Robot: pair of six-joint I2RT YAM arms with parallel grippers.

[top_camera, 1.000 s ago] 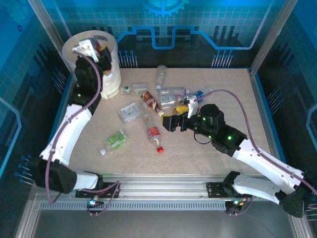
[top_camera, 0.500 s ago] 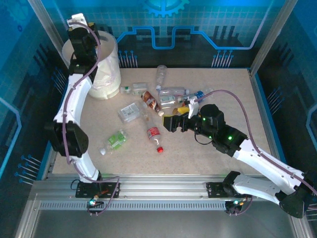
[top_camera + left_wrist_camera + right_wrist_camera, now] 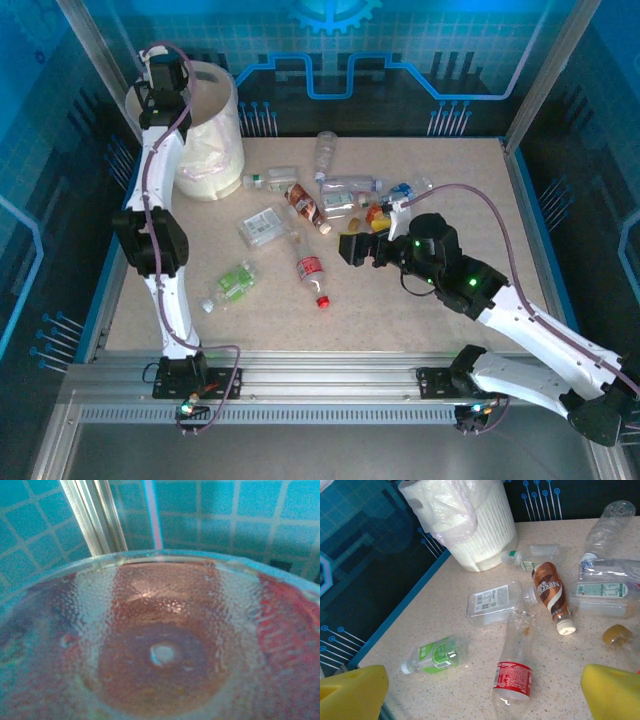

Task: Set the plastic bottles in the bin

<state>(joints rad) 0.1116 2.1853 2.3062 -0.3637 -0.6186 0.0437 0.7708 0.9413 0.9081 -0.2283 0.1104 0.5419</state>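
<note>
Speckled table (image 3: pixel 430 310): white ribbed bin (image 3: pixel 218 150) with liner at the far-left corner, plastic bottles (image 3: pixel 335 190) lying scattered mid-table to its right. Left gripper (image 3: pixel 163 72) raised at the bin's far-left rim; in its wrist view a clear bottle base (image 3: pixel 160 652), reddish inside, sits close against the lens, fingers hidden, so grip cannot be told. Right gripper (image 3: pixel 482 692) high over the table, yellow fingers (image 3: pixel 352 692) spread wide and empty, red-label bottle (image 3: pixel 511 680) lying between them, green-label bottle (image 3: pixel 437 655) to its left, brown Nescafé bottle (image 3: pixel 550 592) beyond.

White ribbed bin (image 3: pixel 487 535), speckled beige table (image 3: pixel 470 645)
</note>
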